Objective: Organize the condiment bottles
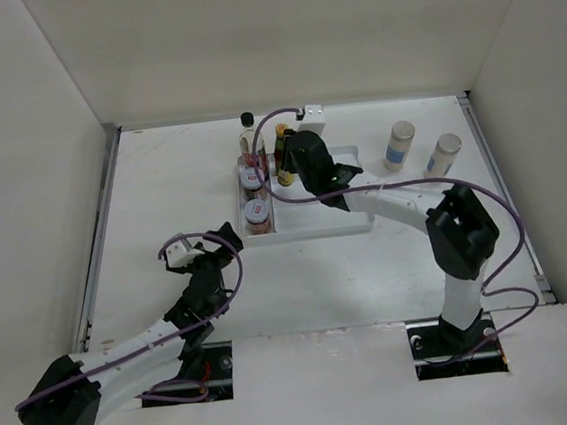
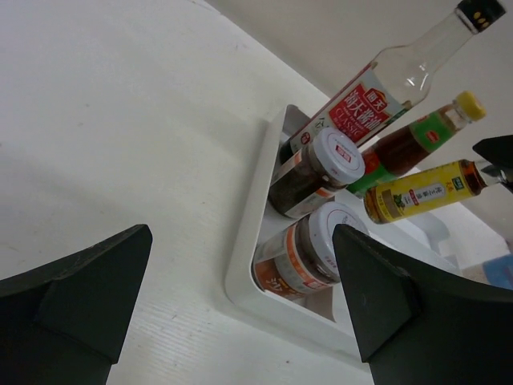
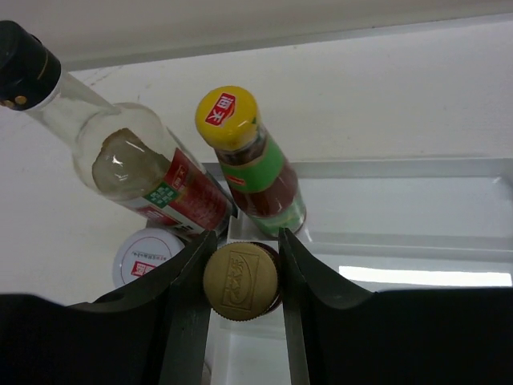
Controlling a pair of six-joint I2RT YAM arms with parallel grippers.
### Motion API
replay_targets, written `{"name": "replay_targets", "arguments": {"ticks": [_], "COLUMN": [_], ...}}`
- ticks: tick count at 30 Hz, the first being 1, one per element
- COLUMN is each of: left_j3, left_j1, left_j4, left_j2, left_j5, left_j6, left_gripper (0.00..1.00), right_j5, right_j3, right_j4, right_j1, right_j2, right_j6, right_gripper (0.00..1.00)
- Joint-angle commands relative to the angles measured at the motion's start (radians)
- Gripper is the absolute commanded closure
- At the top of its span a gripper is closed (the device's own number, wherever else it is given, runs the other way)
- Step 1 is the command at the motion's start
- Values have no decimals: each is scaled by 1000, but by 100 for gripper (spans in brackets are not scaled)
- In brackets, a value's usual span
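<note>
The white stepped tray (image 1: 336, 214) holds a clear black-capped bottle (image 1: 249, 135), a green-labelled yellow-capped bottle (image 1: 281, 135) and two red-labelled jars with pale lids (image 1: 251, 180) (image 1: 257, 215). My right gripper (image 1: 289, 170) is shut on a second dark yellow-capped bottle (image 3: 240, 281), held upright over the tray just in front of the green-labelled one (image 3: 256, 160). My left gripper (image 1: 195, 251) is open and empty, low over the table left of the tray. It faces the jars (image 2: 309, 253) (image 2: 321, 172). Two pale shakers (image 1: 399, 145) (image 1: 445, 154) stand right of the tray.
White walls enclose the table on the left, back and right. The right part of the tray (image 3: 401, 216) is bare. The right arm (image 1: 457, 236) reaches from its base across the table to the tray.
</note>
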Motion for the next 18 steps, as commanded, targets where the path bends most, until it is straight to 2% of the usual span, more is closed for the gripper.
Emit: {"name": "replay_targets", "arguments": {"ticks": [1, 14, 16, 18], "left_j3": [29, 19, 19, 15], "left_j1": [-6, -14, -11, -9], "left_j4": [-15, 13, 22, 25], "left_j2": [13, 21, 33, 36], "left_j5": [-46, -14, -13, -11], "left_j6": [-25, -34, -34, -34], "left_gripper": [0, 0, 0, 0], "right_j5": [-8, 12, 14, 14], "right_j3": [117, 80, 74, 75], "right_j4": [81, 36, 36, 36], "right_j1": [7, 36, 41, 42], "right_j2": [34, 126, 134, 139], "right_j6": [-1, -18, -16, -16], "right_gripper": [71, 69, 67, 58]}}
